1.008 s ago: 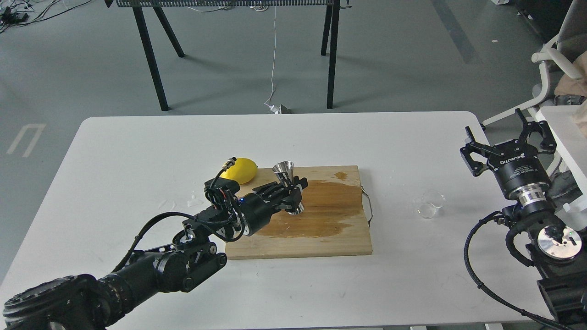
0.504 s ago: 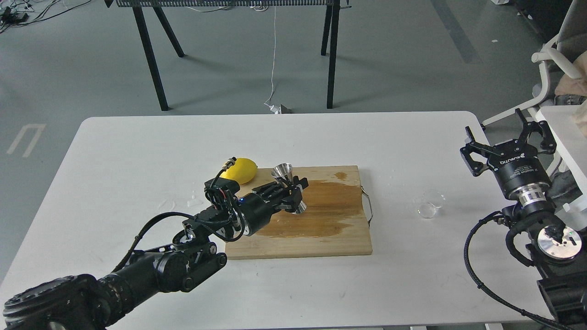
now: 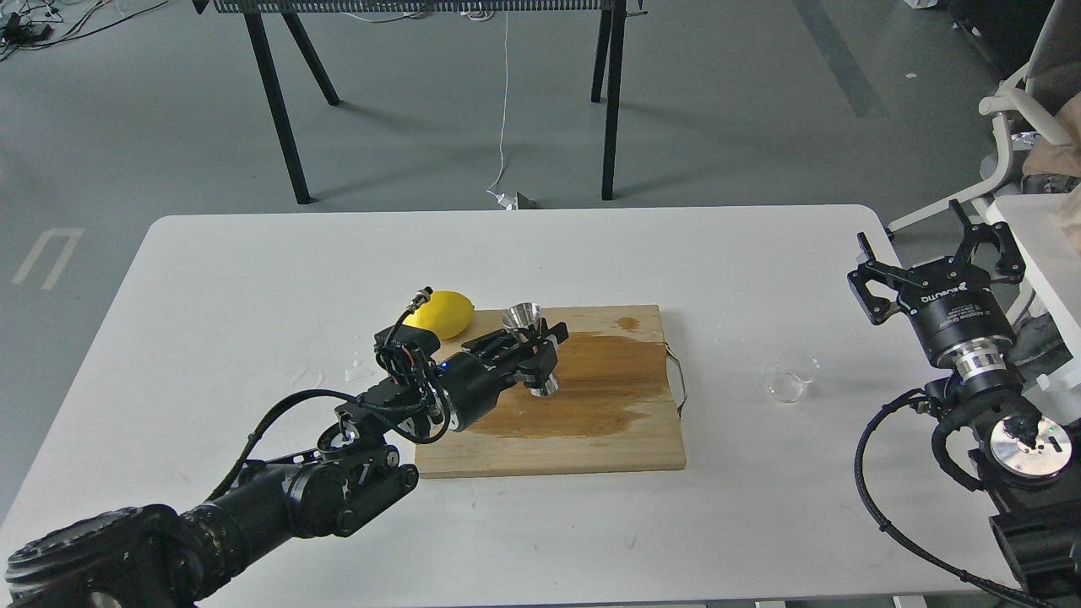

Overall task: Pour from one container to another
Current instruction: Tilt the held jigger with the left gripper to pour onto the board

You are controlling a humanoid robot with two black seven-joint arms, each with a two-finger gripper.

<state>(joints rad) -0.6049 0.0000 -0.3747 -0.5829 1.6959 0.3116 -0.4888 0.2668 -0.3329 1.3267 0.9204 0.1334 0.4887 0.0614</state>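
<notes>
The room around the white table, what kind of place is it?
Probably a robotics lab or workshop, not a kitchen: bare grey floor, loose cables lying on it, a black-legged workbench behind the table, and an office chair at the right.

A cutting board (image 3: pixel 591 422) is laid at the middle of the worktop (image 3: pixel 253 279). A jigger (image 3: pixel 530 348) is found over the far left part of the board, held at its waist by the left gripper (image 3: pixel 534 353), which is reached in from the near left. A lemon (image 3: pixel 441 314) is set on the worktop just beyond the board's far left corner. A glass cup (image 3: pixel 792 376) is placed on the worktop, right of the board and apart from it. The right gripper (image 3: pixel 936 253) is held farther right, past the worktop's edge.
</notes>
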